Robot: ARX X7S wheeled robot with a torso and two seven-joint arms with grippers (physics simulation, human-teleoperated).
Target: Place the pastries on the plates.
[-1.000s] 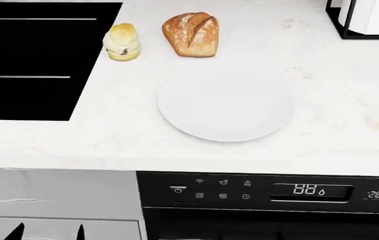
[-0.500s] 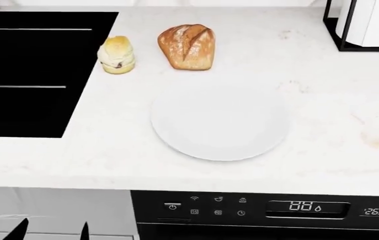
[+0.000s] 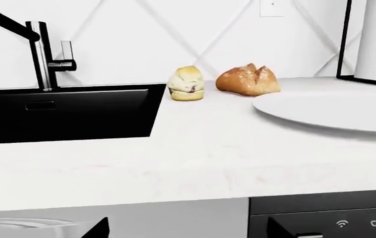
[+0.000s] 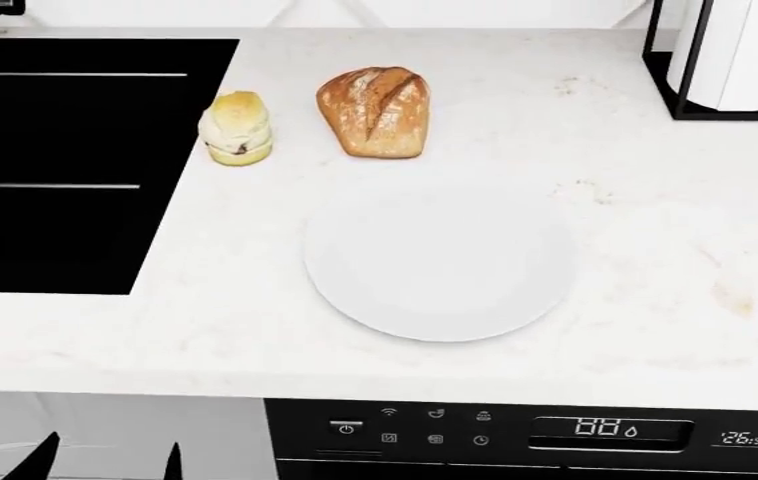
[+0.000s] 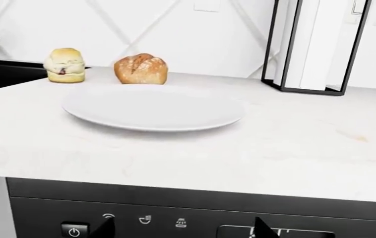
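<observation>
left gripper (image 4: 106,462): dark fingers (image 4: 40,458) spread apart, holding nothing, low.
right gripper (image 5: 182,229): fingers (image 5: 103,229) apart, holding nothing.

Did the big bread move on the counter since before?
No. The loaf sits just as before beside the bun, behind the plate. Everything shifts together, so the camera moved.

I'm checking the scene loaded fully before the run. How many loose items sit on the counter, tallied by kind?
Pastries: 2, the loaf and the bun
Plates: 1, the plate; no second plate shows in any view
Paper towel holder: 1
Total: 4
</observation>
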